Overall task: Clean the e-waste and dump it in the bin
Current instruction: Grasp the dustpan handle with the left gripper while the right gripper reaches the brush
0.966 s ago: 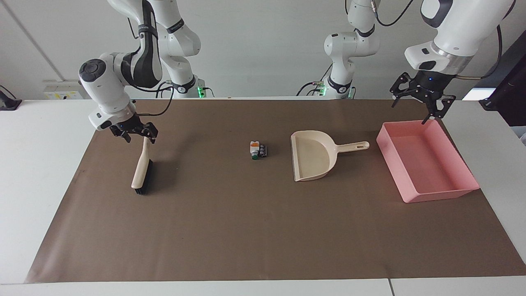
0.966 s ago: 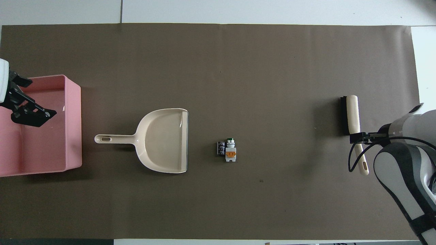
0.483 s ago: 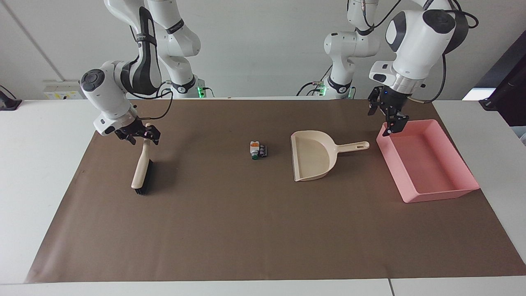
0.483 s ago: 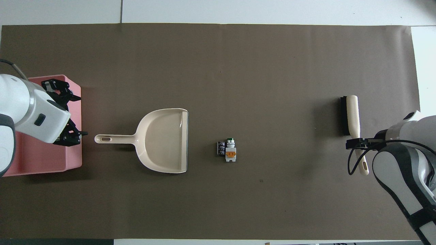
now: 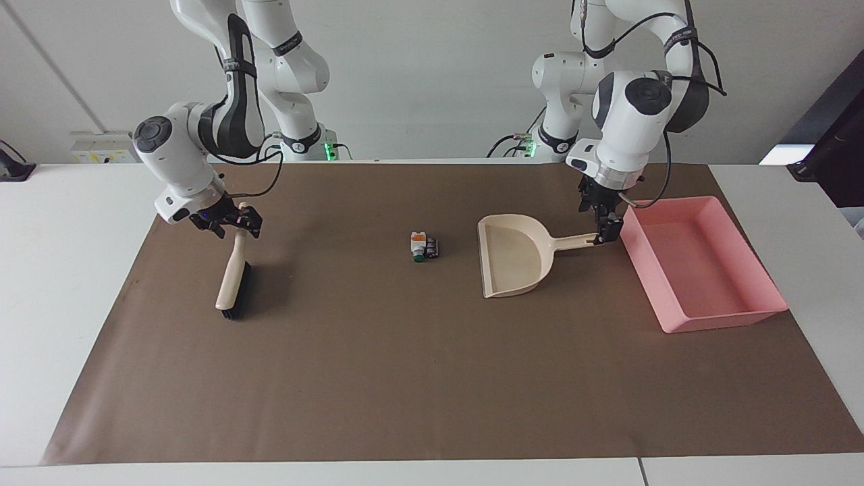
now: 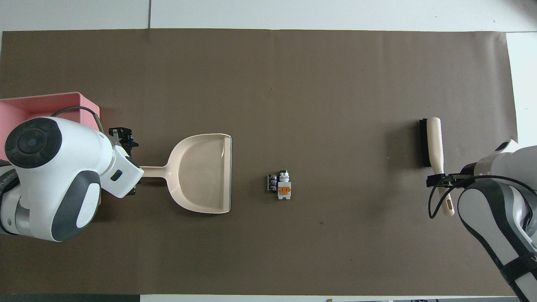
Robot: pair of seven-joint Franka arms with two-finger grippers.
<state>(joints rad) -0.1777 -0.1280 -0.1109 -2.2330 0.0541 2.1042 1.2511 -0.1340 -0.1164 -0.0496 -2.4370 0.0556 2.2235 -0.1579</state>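
- Our left gripper [image 5: 605, 232] has swung from over the bin [image 5: 702, 266] down to the tip of the dustpan [image 5: 516, 253] handle; its jaws are open and have not closed on the handle.
- Our right gripper [image 5: 228, 223] has stayed at the brush [image 5: 233, 278] handle while the brush lies flat on the bench [image 5: 405, 378]; its jaws stand wide open and do not yet grip; whether they have started to close we cannot tell.
- The e-waste [image 5: 423, 246] has not moved: it sits in a small clump just beside the dustpan's open mouth, between dustpan and brush, nearer the dustpan.
- The bin sits beside the dustpan's handle end, toward the left arm's end of the bench, with nothing visible in it.
- We judge both tools are about to be taken; sweeping and dumping are not yet begun.
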